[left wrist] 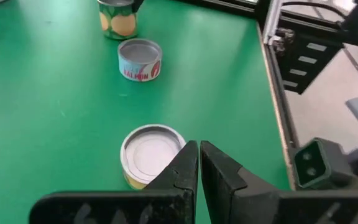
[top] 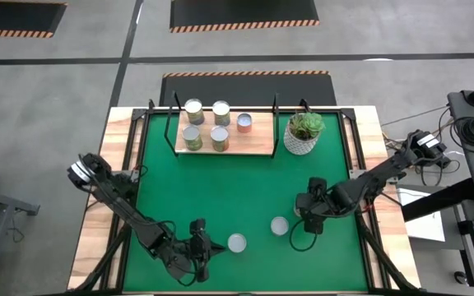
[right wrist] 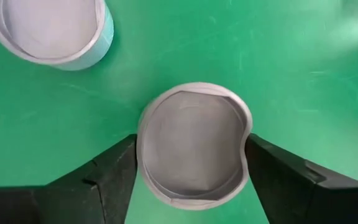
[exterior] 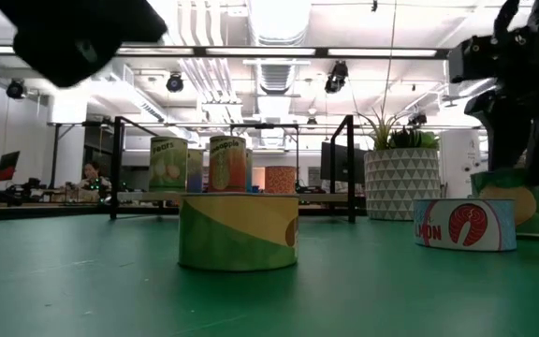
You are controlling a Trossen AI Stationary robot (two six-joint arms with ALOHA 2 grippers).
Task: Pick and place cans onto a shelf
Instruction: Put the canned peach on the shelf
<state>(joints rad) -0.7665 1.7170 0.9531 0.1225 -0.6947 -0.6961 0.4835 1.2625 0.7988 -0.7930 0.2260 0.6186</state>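
Several cans (top: 219,138) stand on the light-wood shelf (top: 253,146) at the table's far side. Three more stand on the green mat near the front. My right gripper (right wrist: 191,155) is down over a green-and-yellow can (exterior: 517,201) at the right, one finger on each side. The low salmon can (top: 280,225) stands just left of it. My left gripper (left wrist: 199,158) is shut with nothing in it. It hangs above the mat beside the yellow-and-green can (left wrist: 151,152) at front centre. My right gripper has the can's round wall between its two fingers, just under the silver top rim (right wrist: 246,134), on opposite sides. The fingers (right wrist: 114,174) come steeply from above. The can stands upright with its base on the mat. The rim looks pressed inward at the right-hand finger.
A white pot with a green plant (top: 304,131) stands right of the shelf. The shelf's black wire frame (top: 171,123) rises at its ends. The wooden table border (top: 369,140) runs outside the mat. Open mat lies between the shelf and the front cans.
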